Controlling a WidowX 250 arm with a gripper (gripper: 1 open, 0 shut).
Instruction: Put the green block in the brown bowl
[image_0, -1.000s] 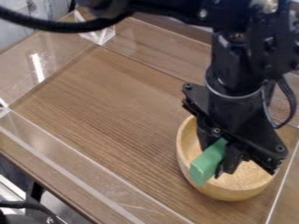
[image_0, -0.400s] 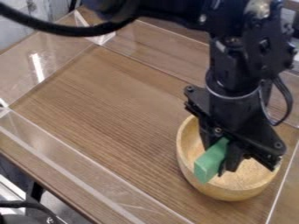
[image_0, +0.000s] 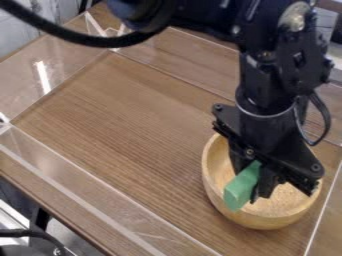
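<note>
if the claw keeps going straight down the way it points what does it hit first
Most likely the inside floor of the brown bowl. The claw points down over it, shut on the green block, so the block's lower end would probably touch first.

Green block (image_0: 243, 186), lt-brown grained bowl (image_0: 221, 189), blk tool (image_0: 261, 180).

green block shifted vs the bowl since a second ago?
No clear move. The green block sits in the gripper over the brown bowl, at nearly the same spot against the bowl's near rim as before; any drop is too slight to call.
</note>
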